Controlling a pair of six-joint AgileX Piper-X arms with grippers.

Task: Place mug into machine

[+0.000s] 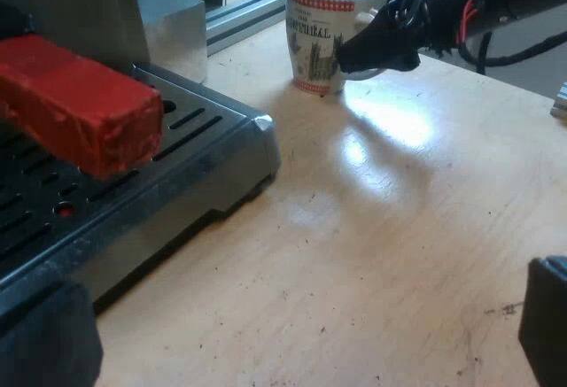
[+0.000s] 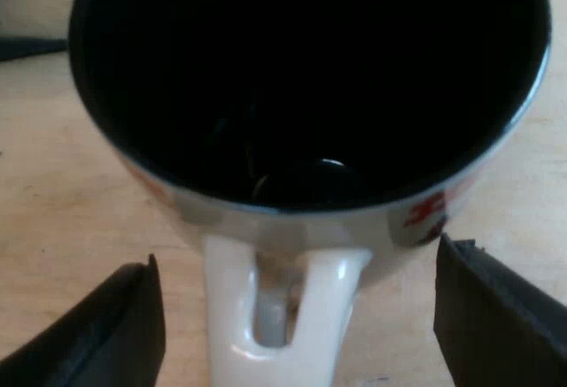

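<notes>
Pale wooden tabletop [image 1: 381, 228] carries the mug [image 2: 306, 77], its white handle [image 2: 337, 298] lying between the wide-spread fingers [image 2: 115, 325] of the right gripper [image 2: 297, 250], neither finger touching it.

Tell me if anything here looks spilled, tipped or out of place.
Nothing stands out. The mug stands upright on the table, its handle between the open fingers of the right gripper. The red handle end sits over the machine's drip tray. Only a few dark specks mark the table.
</notes>
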